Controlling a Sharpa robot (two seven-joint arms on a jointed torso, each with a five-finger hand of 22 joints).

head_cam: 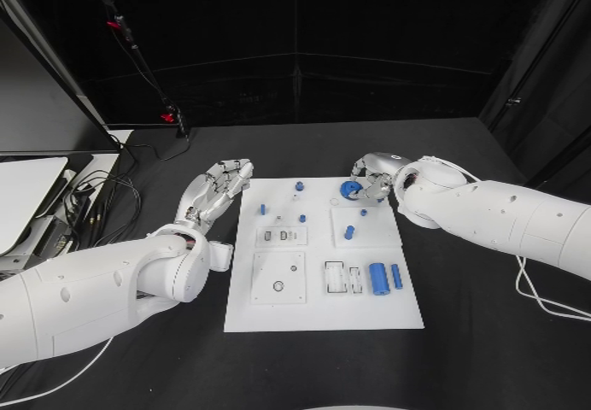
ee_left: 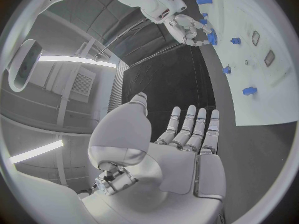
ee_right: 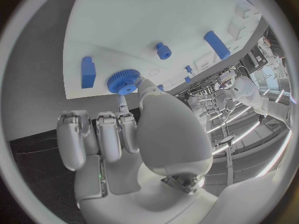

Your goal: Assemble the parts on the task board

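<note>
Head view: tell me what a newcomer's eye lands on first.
The white board in the middle of the black table, dotted with small blue parts. At its far right corner the right hand pinches a blue gear. The left hand is held up on its side, open, beside the board's far left edge.

You see two thick white arms with smooth, rounded shells dotted with small dark screw holes. Each ends in a silver, many-fingered hand: the left hand [head_cam: 217,190] has jointed metallic fingers [ee_left: 187,126] and pale padded palm plates, and the right hand [head_cam: 373,176] has a broad, smooth thumb cover.
</note>
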